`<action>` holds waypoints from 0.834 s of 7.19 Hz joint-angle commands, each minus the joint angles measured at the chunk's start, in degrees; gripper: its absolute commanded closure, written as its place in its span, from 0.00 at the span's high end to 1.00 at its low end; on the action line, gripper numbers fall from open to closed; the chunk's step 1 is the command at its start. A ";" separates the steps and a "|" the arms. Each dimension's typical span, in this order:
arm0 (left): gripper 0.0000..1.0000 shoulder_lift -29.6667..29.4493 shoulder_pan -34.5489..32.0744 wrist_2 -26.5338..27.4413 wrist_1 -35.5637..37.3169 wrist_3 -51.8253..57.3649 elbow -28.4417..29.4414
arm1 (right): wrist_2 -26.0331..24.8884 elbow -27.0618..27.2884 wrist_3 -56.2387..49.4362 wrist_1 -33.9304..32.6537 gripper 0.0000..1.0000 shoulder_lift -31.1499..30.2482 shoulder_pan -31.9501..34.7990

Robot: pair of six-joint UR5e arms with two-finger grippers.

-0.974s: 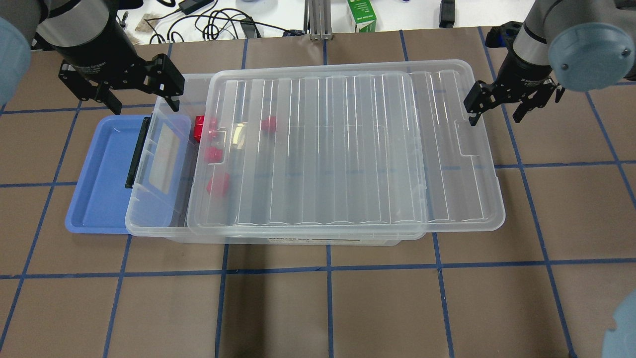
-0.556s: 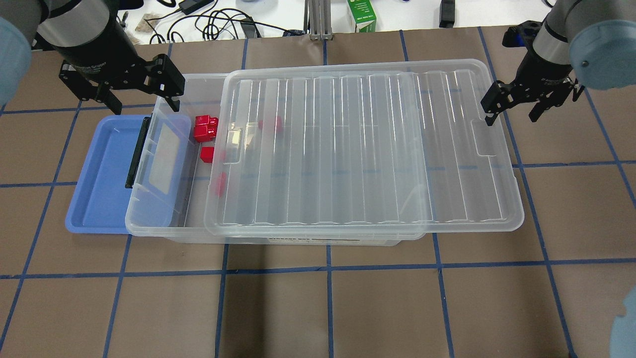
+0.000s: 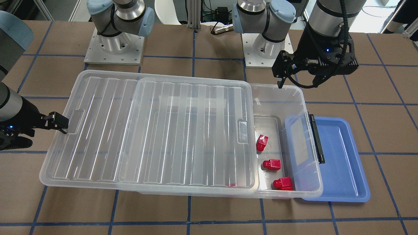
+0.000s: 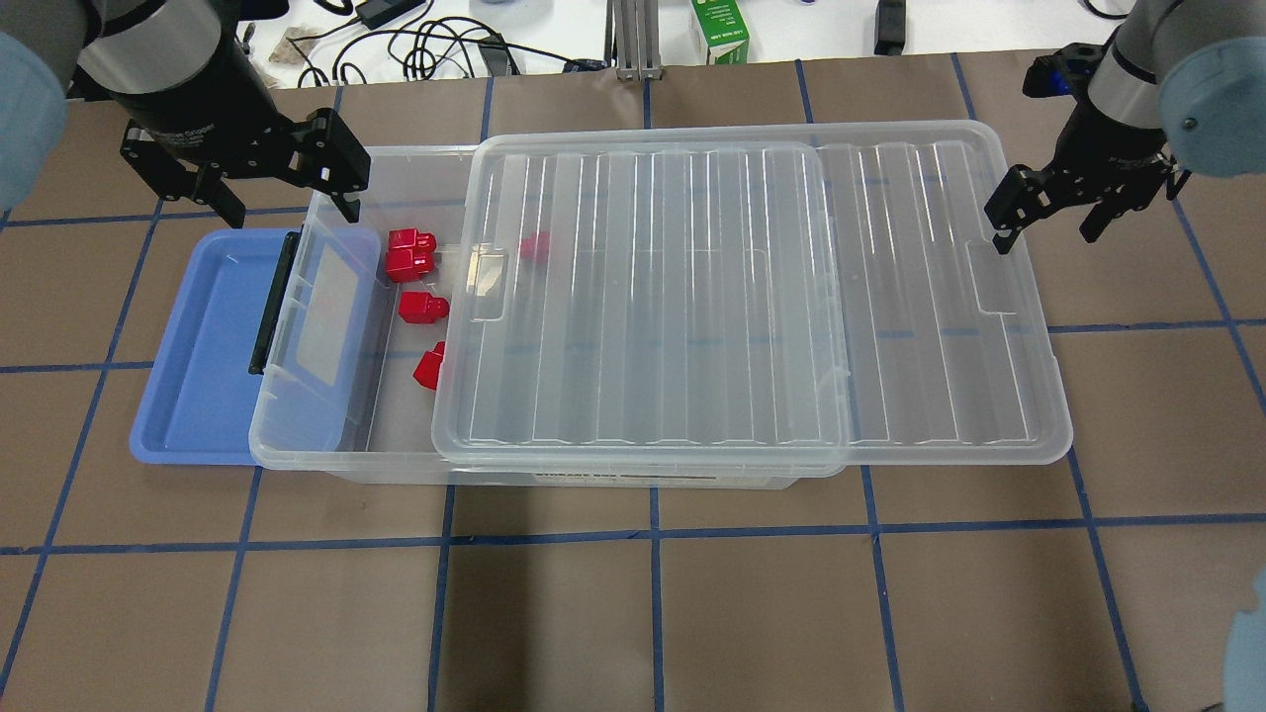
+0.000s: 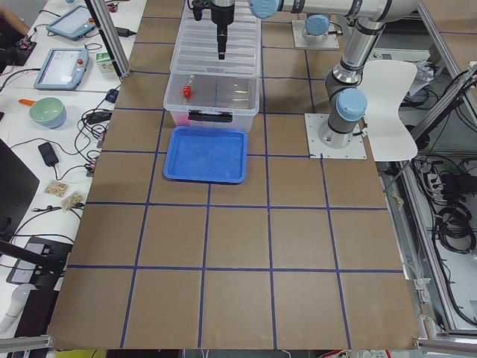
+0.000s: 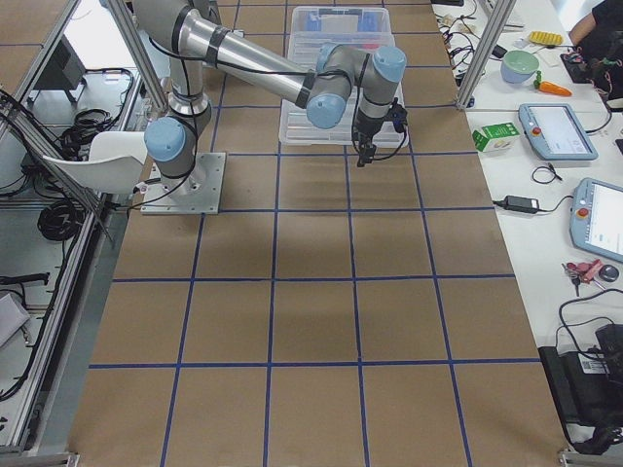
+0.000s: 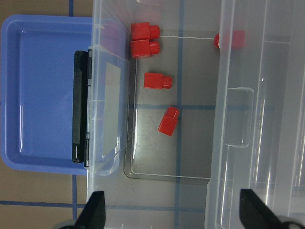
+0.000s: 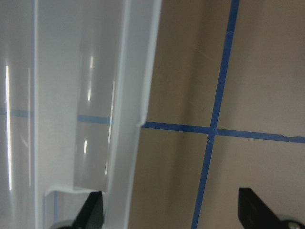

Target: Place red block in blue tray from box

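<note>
Starting with the overhead view, the box (image 4: 415,163) is seen with its lid (image 4: 752,297) offset toward the robot's right, so that the latch end is left uncovered. Four red blocks are shown on the bare floor there, the red block (image 4: 423,309) lying midway among them. A fifth is glimpsed through the lid. The blue tray (image 4: 198,346) is set against the latch end, partly under the box's overhanging rim. The left gripper (image 4: 291,211) is held above the far corner of that end, spread wide with nothing between its fingers. The right gripper (image 4: 1046,232) is likewise spread wide, one finger placed at the lid's outer short edge.

From the front-facing view, the uncovered blocks are seen close to the black latch (image 3: 316,138), and a right finger (image 3: 57,122) is shown at the lid's tabbed edge.

In the exterior left view, the tray is shown just in front of the box. In the exterior right view, the right gripper is seen hanging just beyond the lid's near end.

Through the left wrist camera, five blocks are counted, all within the box's walls, one of them under the lid.

Through the right wrist camera, the lid's rim is seen between the widely parted fingers, close to one of them.
</note>
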 commanded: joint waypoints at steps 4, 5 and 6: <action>1.00 -0.27 -0.18 0.02 -0.17 0.00 0.00 | 0.58 0.00 -0.52 0.59 1.00 -0.61 -0.67; 1.00 -0.19 -0.18 0.02 -0.17 0.00 -0.09 | 0.85 0.00 -0.08 1.03 1.00 -2.18 -0.41; 1.00 -0.19 -0.18 0.02 -0.17 0.00 0.00 | 1.11 -0.17 0.01 3.73 1.00 -4.81 -0.32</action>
